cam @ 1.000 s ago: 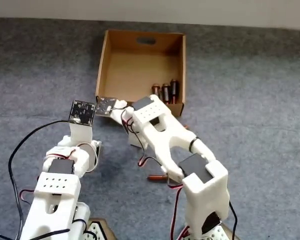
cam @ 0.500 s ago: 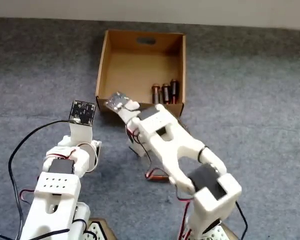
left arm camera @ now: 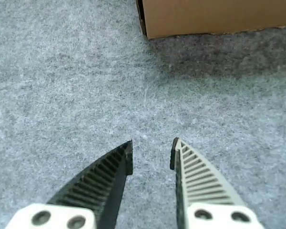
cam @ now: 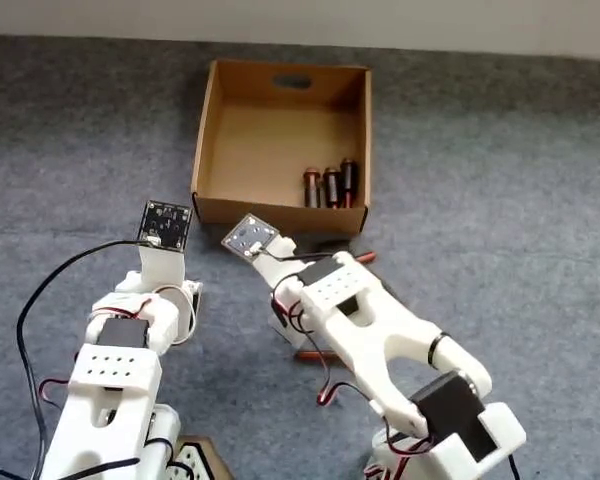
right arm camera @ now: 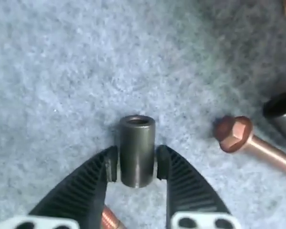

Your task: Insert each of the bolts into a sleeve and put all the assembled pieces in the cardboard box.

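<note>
Three assembled pieces (cam: pixel 331 186) in cardboard box (cam: pixel 280 214), right pincer (right arm camera: pixel 137 162) opening around sleeve (right arm camera: pixel 137 138)

A coarse grey, carpet-like fabric (cam: pixel 520 200) covers the counter (cam: pixel 70 120) from the left edge of the frame to the right in the high view. A pale strip of wall (cam: pixel 300 15) runs along the top. The light is soft and even, and shadows on the speckled nap are faint and blurred.
</note>
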Motion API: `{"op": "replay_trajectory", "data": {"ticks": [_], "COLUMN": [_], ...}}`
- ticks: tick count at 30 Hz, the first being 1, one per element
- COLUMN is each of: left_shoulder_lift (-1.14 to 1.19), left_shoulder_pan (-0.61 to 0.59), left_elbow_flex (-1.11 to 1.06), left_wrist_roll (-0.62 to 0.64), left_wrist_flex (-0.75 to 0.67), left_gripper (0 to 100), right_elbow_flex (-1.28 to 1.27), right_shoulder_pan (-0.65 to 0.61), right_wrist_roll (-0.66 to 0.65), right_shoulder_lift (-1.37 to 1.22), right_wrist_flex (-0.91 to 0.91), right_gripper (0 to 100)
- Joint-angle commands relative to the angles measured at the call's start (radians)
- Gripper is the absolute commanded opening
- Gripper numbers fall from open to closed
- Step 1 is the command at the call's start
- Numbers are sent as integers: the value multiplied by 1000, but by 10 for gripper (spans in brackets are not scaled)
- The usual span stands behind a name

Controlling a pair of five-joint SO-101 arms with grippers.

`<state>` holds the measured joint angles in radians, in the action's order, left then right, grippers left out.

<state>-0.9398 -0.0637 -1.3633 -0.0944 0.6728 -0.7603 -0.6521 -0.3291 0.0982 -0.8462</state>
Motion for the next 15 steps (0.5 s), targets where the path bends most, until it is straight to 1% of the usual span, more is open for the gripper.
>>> {"op": "replay_trajectory", "data": {"ticks": [1, 6, 9, 13, 15], "left_shoulder_lift": [-5, -5, -5, -5, -5], "left_shoulder_pan": [-5, -5, -5, -5, -7], "left_elbow_flex": [12, 12, 12, 10, 8], "left_wrist_roll": [3, 3, 3, 3, 3], "left_wrist_flex": [-15, -15, -15, -15, -15], "left_gripper": [148, 148, 148, 148, 148], "right_elbow_flex": [1, 1, 1, -8, -8], "right_shoulder_pan": [2, 7, 5, -1, -2], "right_wrist_roll": [-48, -86, -87, -86, -81], "right_shoulder_lift": [25, 22, 24, 24, 24], "right_wrist_flex": [1, 1, 10, 101, 110], "right_gripper": [139, 136, 136, 136, 136]}}
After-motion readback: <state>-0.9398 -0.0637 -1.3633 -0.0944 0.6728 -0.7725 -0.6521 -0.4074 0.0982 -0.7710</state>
